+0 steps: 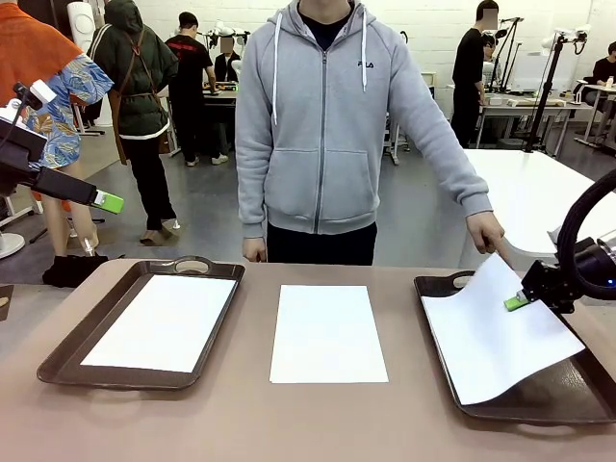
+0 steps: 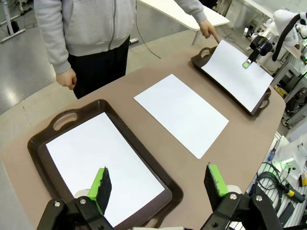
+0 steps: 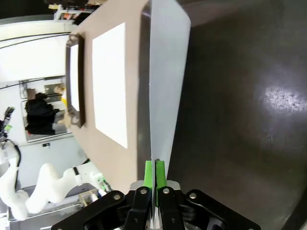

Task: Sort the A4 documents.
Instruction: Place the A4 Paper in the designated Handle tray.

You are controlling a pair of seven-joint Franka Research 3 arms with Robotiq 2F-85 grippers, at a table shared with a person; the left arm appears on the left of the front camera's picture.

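Note:
Three A4 documents show. One sheet (image 1: pixel 164 322) lies flat in the left brown tray (image 1: pixel 67 351), and another sheet (image 1: pixel 327 332) lies on the bare table between the trays. My right gripper (image 1: pixel 517 302) is shut on the right edge of the third sheet (image 1: pixel 486 342), holding it partly lifted over the right tray (image 1: pixel 539 404). In the right wrist view that sheet (image 3: pixel 165 72) runs edge-on out of the shut fingers (image 3: pixel 148 175). The person's hand (image 1: pixel 486 229) touches its far corner. My left gripper (image 2: pixel 158 184) hangs open and empty above the left tray (image 2: pixel 38 143).
The person in a grey hoodie (image 1: pixel 322 125) stands at the table's far edge, one arm stretched toward the right tray. My left arm (image 1: pixel 58 183) is raised off the table's left side. Bare brown tabletop lies along the front edge.

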